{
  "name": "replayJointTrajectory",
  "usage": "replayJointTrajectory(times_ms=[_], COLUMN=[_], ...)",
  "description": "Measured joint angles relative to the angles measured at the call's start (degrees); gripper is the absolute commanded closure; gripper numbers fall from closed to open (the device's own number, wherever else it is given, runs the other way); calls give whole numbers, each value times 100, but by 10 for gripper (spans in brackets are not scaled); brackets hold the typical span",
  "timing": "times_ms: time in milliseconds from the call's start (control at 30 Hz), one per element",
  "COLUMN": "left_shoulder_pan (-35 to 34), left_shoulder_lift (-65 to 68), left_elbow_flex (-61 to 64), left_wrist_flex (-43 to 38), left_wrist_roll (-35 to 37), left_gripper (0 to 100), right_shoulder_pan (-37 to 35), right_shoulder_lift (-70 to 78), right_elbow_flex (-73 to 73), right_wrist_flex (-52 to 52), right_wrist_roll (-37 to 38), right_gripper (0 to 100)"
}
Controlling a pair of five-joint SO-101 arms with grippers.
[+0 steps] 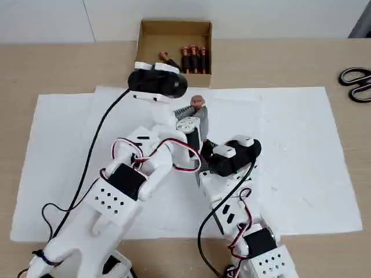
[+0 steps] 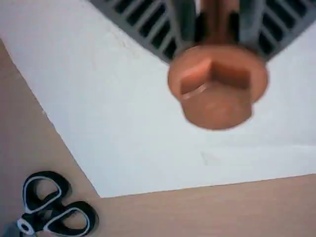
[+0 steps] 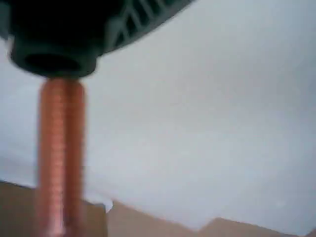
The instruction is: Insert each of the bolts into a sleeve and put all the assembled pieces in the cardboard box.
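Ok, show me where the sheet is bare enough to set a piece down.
Bare: the white sheet between the right arm and the scissors, and its left part beyond the black cable. Crowded: the middle, where both arms meet at the bolt and sleeve.

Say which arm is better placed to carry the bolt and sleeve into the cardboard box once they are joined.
Probably the left: the left gripper holds the bolt and that arm's wrist lies just before the cardboard box, while the right gripper, holding the sleeve, stands farther back.

Bright even light, soft faint shadows
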Motion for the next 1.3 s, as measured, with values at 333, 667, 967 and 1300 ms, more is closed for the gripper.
replayJointTrajectory(times_ms=[333,667,967,1300], left_shoulder_pan=[18,237,299,325], left_shoulder_lift=[-9,-18,-9,-18], left_elbow_flex=[457,466,466,457], left_wrist_flex=[-475,-97,176,782], left_wrist_roll=[-35,-281,-378,-378], left_gripper=[994,994,994,994], right_shoulder_pan=[-9,-9,-9,-35], right_shoulder_lift=[0,0,0,0], right_elbow_flex=[9,0,0,0], right_wrist_flex=[35,44,44,44], right_wrist_roll=[0,0,0,0], right_gripper=[995,995,995,995])
